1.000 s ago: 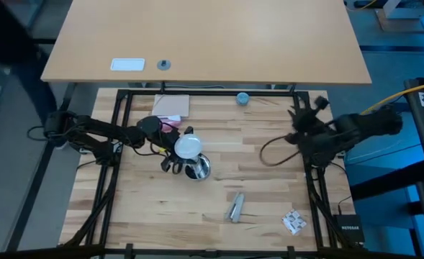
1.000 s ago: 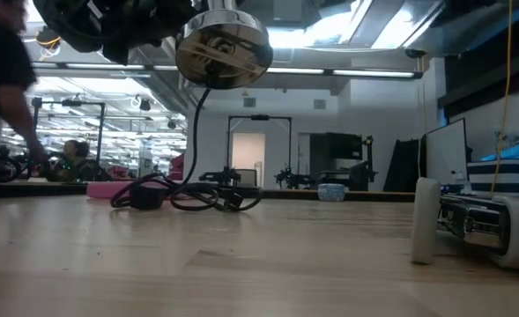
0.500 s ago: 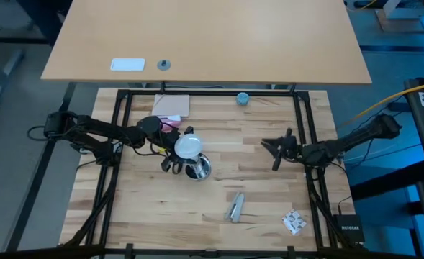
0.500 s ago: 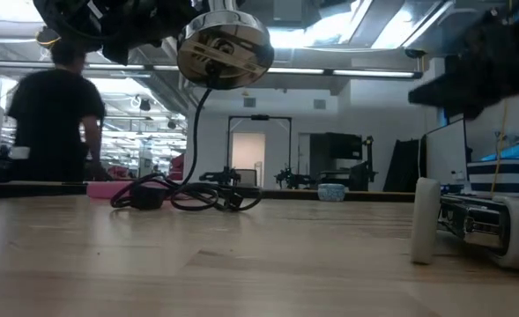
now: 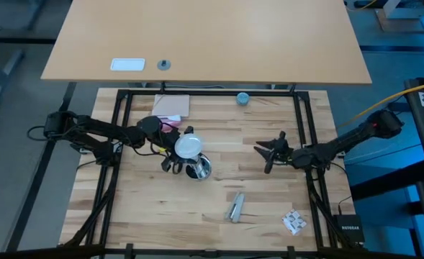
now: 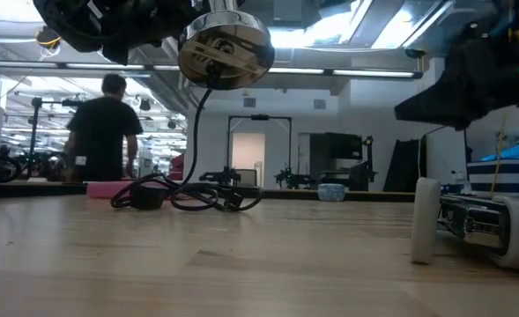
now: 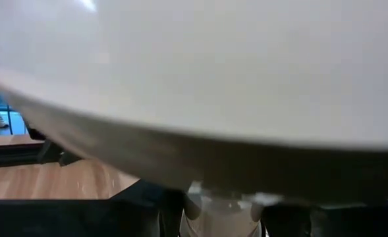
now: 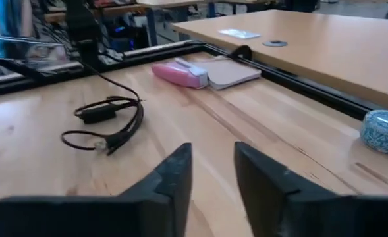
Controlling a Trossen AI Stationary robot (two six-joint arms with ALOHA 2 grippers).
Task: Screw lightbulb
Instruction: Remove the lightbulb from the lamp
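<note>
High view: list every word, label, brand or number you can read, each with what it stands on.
"NETGEAR", faint: black box off the table's right front corner.
White card on the far table: no print can be made out.
Crumpled wrapper near the right front corner: dark marks, too small to read.
Lightbulb: no readable marking.
Nothing else legible in any view.

Left arm extended from the left table edge toward centre, left gripper (image 5: 174, 160) closed on the lamp's chrome stem, raised above the tabletop. Right arm stretched inward from the right edge, right gripper (image 5: 267, 156) fingers (image 8: 169, 179) parted, empty.
</note>
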